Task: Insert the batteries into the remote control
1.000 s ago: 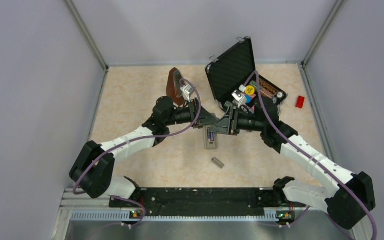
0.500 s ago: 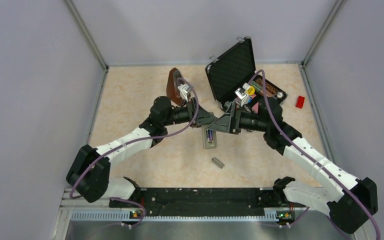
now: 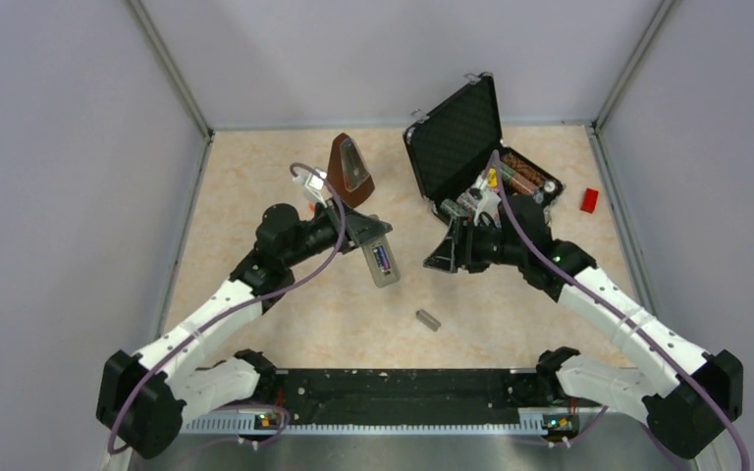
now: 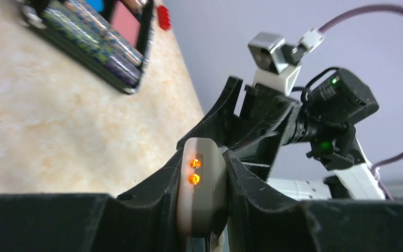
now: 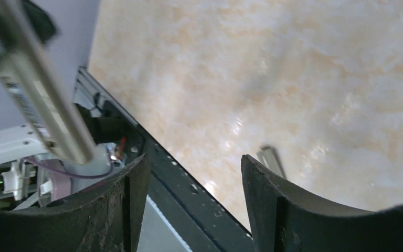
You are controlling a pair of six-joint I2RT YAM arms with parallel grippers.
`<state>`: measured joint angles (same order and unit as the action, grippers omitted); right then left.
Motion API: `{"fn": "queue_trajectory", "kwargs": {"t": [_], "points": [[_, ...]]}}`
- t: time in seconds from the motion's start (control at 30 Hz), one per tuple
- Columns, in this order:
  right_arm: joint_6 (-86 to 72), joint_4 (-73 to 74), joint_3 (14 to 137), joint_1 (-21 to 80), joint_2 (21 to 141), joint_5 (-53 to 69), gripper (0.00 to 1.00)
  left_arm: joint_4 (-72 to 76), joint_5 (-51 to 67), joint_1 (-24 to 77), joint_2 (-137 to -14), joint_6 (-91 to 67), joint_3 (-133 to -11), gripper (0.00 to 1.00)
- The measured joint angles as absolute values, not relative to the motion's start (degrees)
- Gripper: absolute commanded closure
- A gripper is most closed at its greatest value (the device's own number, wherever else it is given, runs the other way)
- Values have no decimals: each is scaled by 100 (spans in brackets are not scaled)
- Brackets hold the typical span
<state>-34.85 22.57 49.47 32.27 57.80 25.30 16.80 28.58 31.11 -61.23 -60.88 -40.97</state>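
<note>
Black case (image 3: pixel 457 137) open, poker chips inside, left fingers (image 4: pixel 149 212) clamped on remote control (image 3: pixel 381 261), right fingers (image 5: pixel 119 210) apart

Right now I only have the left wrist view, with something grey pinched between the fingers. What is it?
Observer: The remote control, clamped in the left gripper; from above, a bluish-purple battery shows in its uncovered back.
Operator: Where is the cover?
Observer: A small grey cover piece lies on the table, nearer the arm bases, touching neither arm.
Operator: And the right gripper?
Observer: The right gripper is open in its own wrist view, with nothing in it.
</note>
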Motion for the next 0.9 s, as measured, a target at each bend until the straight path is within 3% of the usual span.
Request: {"fn": "queue_trajectory", "kwargs": {"t": [0.27, 0.63, 0.8, 0.9], "points": [[-3074, 2714, 4473, 4093, 6554, 1406, 38, 755, 1380, 3076, -4624, -5680, -3400, 100], [-1745, 3017, 5089, 5098, 8923, 534, 33, 32, 414, 3072, -3686, -5487, -3122, 100], [-1435, 3061, 5411, 5234, 9317, 336, 39, -187, 200, 3072, -3426, -5419, -3083, 100], [-1406, 3096, 5450, 5238, 9380, 217, 48, -311, 110, 3072, -3315, -5382, -3081, 100]]}}
